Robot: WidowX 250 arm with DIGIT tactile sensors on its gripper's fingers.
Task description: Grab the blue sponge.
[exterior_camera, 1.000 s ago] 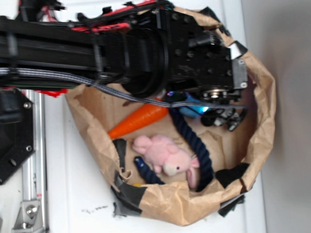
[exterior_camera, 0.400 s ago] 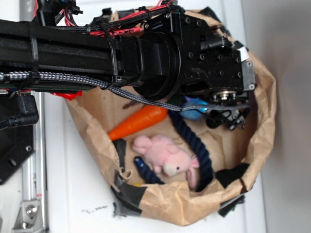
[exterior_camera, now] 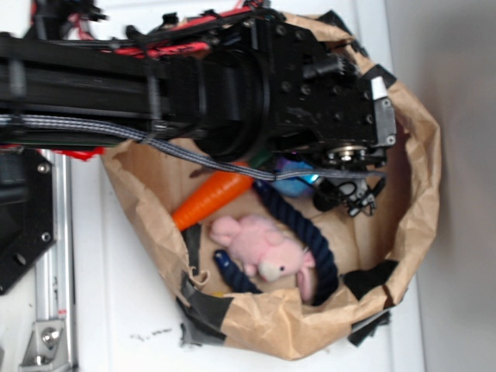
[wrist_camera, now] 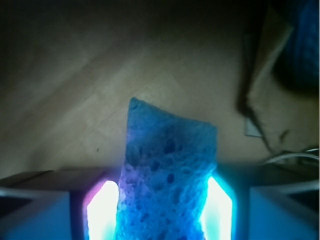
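Two fingers (wrist_camera: 102, 210) of the black robot gripper (wrist_camera: 162, 212) are clamped on the one porous bright-blue sponge block (wrist_camera: 167, 185), held above the brown paper bag (exterior_camera: 418, 155) floor. From the exterior view, one orange plastic carrot (exterior_camera: 209, 200), one pink plush toy (exterior_camera: 263, 248) and one thick navy rope (exterior_camera: 310, 240) are counted, while the sponge (exterior_camera: 293, 184) is mostly hidden.

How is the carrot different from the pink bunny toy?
The carrot is orange, smooth and pointed, while the pink bunny toy is fluffy and lumpy with a pale snout. The carrot lies slanted beside the robot arm; the bunny toy lies nearer the bag's taped edge, with the dark blue rope curling around it. Both are toys lying loose inside the brown paper bag, and the gripper touches neither.
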